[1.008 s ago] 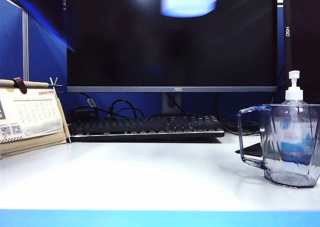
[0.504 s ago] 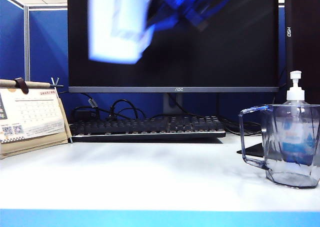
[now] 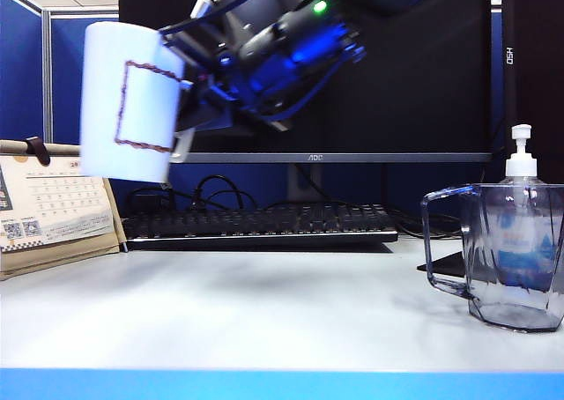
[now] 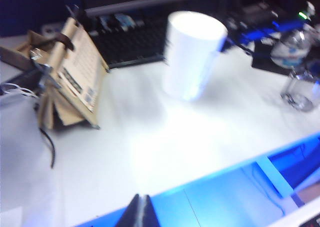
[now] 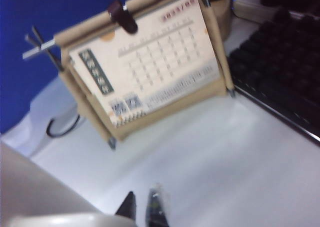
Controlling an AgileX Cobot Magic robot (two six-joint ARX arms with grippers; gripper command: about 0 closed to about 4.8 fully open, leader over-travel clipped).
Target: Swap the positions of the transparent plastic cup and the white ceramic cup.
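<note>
Altogether two cups — white ceramic cup (image 3: 126, 101), transparent plastic cup (image 3: 502, 254).

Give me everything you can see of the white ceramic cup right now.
The white ceramic cup is a tall, opaque, tapered mug, glossy, with a brown rectangular outline on its side. It hangs in the air above the white table's left part, tilted slightly, in front of the monitor. The right gripper, reaching across, holds it at its handle side. Nothing else touches it. Its inside is partly visible.
</note>
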